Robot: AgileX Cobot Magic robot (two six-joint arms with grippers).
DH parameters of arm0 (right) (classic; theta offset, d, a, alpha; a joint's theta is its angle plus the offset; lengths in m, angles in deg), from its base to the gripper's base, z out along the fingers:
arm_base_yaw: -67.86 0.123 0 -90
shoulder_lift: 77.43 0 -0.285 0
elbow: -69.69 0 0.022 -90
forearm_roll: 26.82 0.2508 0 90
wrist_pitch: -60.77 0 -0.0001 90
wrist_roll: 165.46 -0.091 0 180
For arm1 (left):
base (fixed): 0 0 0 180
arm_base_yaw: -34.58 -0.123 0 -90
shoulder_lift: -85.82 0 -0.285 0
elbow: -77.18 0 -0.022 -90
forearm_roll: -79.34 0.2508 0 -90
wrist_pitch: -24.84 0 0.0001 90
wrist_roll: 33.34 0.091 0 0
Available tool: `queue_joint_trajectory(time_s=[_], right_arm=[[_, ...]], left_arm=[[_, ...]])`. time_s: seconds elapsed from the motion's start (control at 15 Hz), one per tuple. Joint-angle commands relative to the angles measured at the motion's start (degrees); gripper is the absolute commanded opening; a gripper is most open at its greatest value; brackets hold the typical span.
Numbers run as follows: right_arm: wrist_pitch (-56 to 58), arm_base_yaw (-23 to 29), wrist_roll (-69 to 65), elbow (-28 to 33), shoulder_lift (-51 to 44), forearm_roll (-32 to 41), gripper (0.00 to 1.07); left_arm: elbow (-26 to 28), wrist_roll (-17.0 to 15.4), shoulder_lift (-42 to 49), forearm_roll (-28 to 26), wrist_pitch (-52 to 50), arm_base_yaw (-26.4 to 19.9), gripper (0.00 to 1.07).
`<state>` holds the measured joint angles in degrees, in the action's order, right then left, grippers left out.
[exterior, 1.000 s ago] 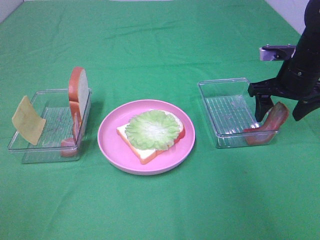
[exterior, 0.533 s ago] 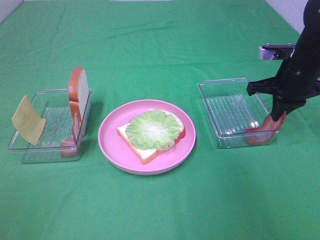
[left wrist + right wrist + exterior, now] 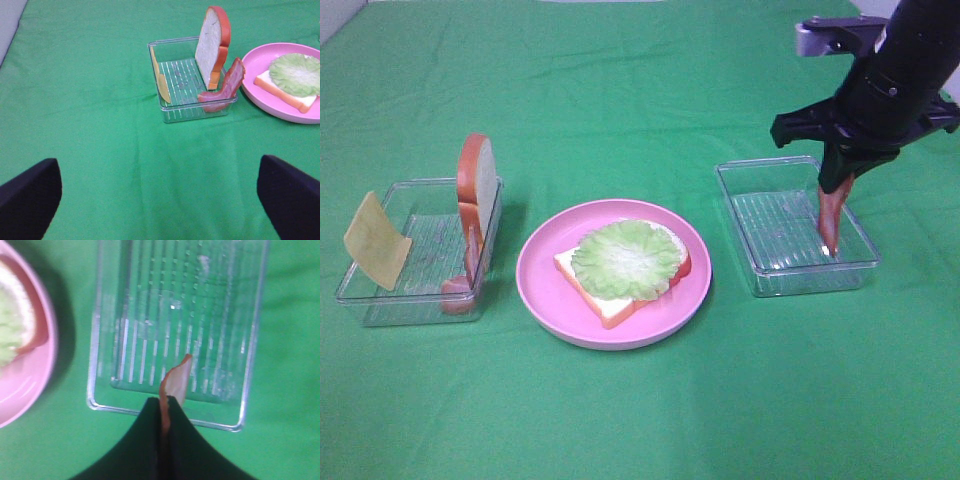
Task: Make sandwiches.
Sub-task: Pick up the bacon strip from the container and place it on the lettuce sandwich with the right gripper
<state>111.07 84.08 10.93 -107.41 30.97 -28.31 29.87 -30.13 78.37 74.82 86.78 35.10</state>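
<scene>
The right claw [image 3: 832,188] is pinched together on the upper end of 1 bacon strip [image 3: 828,222]. The strip hangs straight down from it, over the clear tray [image 3: 765,165] directly beneath the claw. The wrist view shows the strip [image 3: 176,380] dangling over the tray's ribbed floor, though whether its tip touches that floor cannot be told. Gripping it by 1 end probably lets the limp strip hang free of the tray walls, so it can later be draped lengthwise. To the claw's inner side, toward the middle of the green tabletop [image 3: 620,100], sits the pink plate [image 3: 538,270]. On it 1 bread slice [image 3: 592,290] lies flat with the lettuce leaf [image 3: 625,260] spread on top, an open base that seems ready for this strip. Beyond the plate, well apart from this claw, the other tray [image 3: 365,300] holds the remaining layers stood on edge. The second bread slice [image 3: 475,180] is upright at the wall nearer the plate, and the second bacon strip [image 3: 227,85] leans beside it. The cheese square [image 3: 375,240] is propped at the opposite end. Standing them up likely leaves each a free edge to pinch. The left claw [image 3: 160,195] stands wide apart and holds nothing. That tray lies ahead of it and well clear, so it appears to be waiting its turn. No brand, label or writing can be read anywhere.
</scene>
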Motion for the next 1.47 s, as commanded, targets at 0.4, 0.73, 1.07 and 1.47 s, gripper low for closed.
queue_joint_trajectory(time_s=[0.4, 0.73, 1.07, 1.47], right_arm=[[-1.8, 18.8, 0.9, -8.7, -1.8, 3.3, 0.00], [-8.7, 26.0, 1.7, -8.7, 3.0, 7.8, 0.00], [-8.9, 26.0, 11.5, -8.7, 9.2, 17.5, 0.00], [-13.1, 25.6, 15.1, -8.7, 11.3, 10.3, 0.00]], left_arm=[[-0.1, 0.0, 0.8, 0.0, -0.2, -0.1, 1.00], [-0.1, 0.0, 0.8, 0.0, -0.2, -0.1, 1.00], [-0.1, 0.0, 0.8, 0.0, -0.2, -0.1, 1.00], [-0.1, 0.0, 0.8, 0.0, -0.2, -0.1, 1.00]])
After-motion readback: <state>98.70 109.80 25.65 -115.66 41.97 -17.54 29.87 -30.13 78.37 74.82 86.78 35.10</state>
